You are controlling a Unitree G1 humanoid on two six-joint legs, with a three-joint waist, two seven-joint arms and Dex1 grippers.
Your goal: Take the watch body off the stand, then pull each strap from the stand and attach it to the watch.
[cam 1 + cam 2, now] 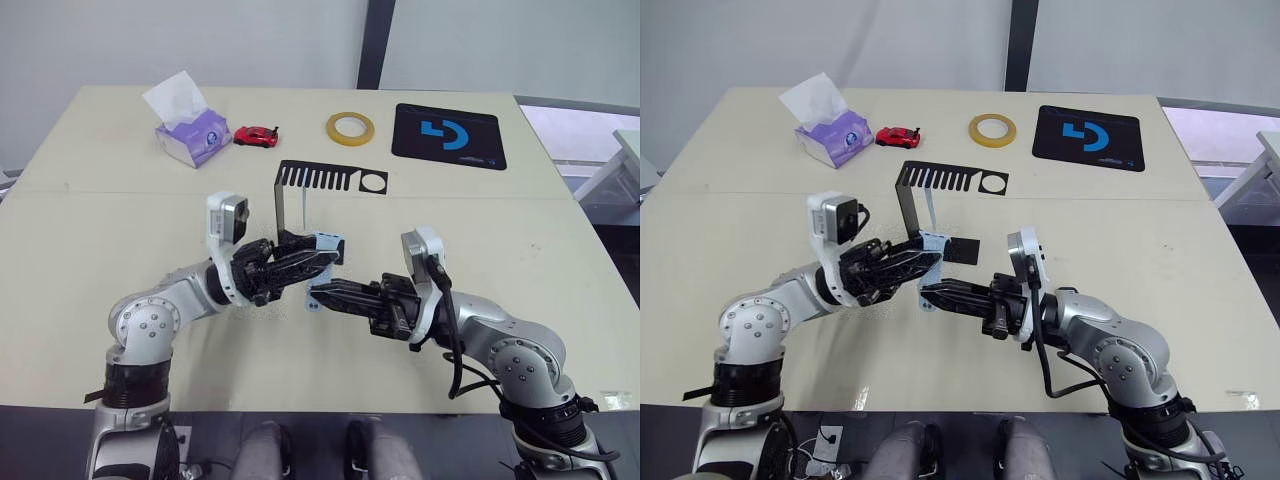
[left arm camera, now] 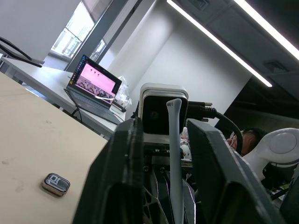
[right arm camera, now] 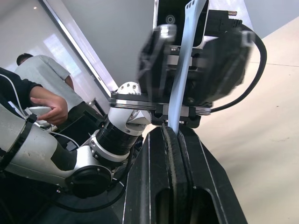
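A pale beige table (image 1: 120,370) fills the scene, with a grey wall behind it and a seam running across its middle.

Nearest the robot, its two arms meet over the front half of the table, fingertips pointing at each other. The left gripper (image 1: 325,256) reaches in from the left. Its two black fingers sit a narrow way apart with a thin pale grey-blue strap (image 2: 175,163) running between them; whether they press on it cannot be told. The right gripper (image 1: 320,291) reaches in from the right, just below and beside the left one. Its fingers are pressed together on the end of the strap, which rises from them toward the left gripper in the right wrist view.

The watch body (image 2: 56,184), a small rounded square with a dark screen, lies flat on the bare table apart from both grippers.

Just behind the grippers stands the stand (image 1: 318,180), a thin black bracket whose comb-slotted top plate has a round hole at its right end.

Along the far edge sit a purple tissue box (image 1: 190,135), a small red toy car (image 1: 256,136), a yellow tape ring (image 1: 350,127) and a black mat (image 1: 449,136) with a blue logo.

A person (image 3: 44,88) sits in the background of the right wrist view.
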